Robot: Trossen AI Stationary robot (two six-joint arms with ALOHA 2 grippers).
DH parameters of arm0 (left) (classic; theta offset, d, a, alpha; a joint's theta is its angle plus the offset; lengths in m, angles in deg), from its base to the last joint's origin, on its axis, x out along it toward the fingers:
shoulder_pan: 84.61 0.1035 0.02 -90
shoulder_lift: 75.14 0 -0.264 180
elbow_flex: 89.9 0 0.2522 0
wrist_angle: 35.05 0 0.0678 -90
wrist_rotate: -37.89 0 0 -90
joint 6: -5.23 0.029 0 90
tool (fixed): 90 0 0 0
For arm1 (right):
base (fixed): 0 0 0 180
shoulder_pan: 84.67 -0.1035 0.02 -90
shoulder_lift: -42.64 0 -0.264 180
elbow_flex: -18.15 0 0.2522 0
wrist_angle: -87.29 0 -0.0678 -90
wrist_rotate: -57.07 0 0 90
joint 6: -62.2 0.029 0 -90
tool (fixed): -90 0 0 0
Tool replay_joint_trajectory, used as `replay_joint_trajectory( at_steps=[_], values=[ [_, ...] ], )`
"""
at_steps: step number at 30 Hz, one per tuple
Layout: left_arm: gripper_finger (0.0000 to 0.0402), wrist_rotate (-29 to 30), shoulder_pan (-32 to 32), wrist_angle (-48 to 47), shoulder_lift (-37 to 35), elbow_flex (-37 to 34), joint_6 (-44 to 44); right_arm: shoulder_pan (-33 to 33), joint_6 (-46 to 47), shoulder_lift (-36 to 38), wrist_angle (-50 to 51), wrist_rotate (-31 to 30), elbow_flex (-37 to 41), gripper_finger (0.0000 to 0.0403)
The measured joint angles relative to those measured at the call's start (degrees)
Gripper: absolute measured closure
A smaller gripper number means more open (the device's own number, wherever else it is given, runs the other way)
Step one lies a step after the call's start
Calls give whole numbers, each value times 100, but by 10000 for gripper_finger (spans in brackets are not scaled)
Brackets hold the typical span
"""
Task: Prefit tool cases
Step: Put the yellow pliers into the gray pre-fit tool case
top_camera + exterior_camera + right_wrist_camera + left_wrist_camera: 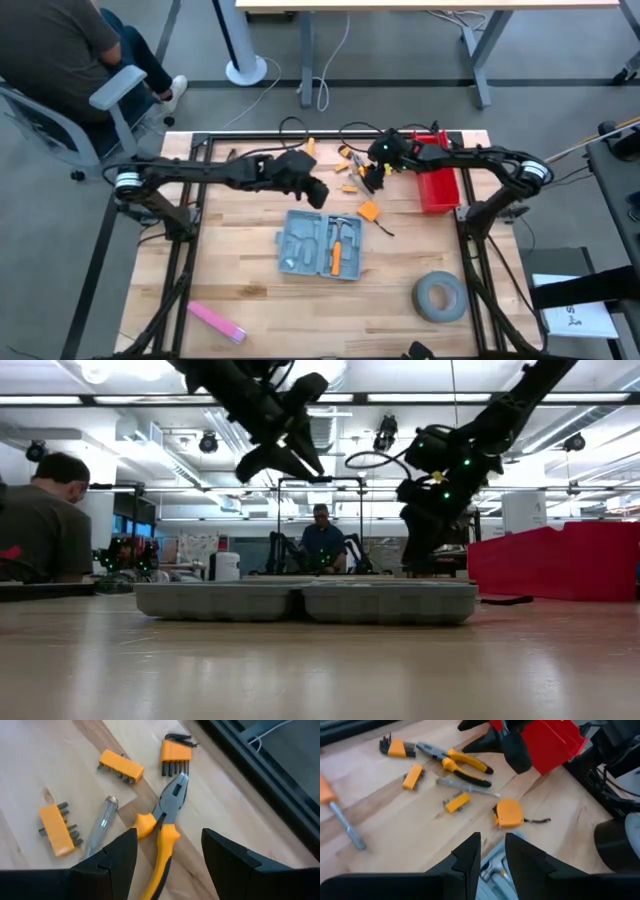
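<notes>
Blue-grey tool case [322, 245] is lying open mid-counter [250, 300], partly filled. Beyond the case, the left gripper [318, 192] is hovering narrowly parted and empty, while the right gripper [169, 851] is poising wide over the pliers [162, 827]. Fetching tools looks underway; closing on the handles comes next.
</notes>
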Motion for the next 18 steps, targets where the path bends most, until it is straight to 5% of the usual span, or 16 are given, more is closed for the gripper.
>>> replay_joint_trajectory(
  at_steps=[9, 18],
  values=[
    [308, -4, -83, 23, -177, -330, -181, 66, -107, -897, 719, -85, -591, 204],
    [308, -7, -130, -10, -168, -343, -158, 66, -159, -985, 864, -502, -631, 204]
  ],
)
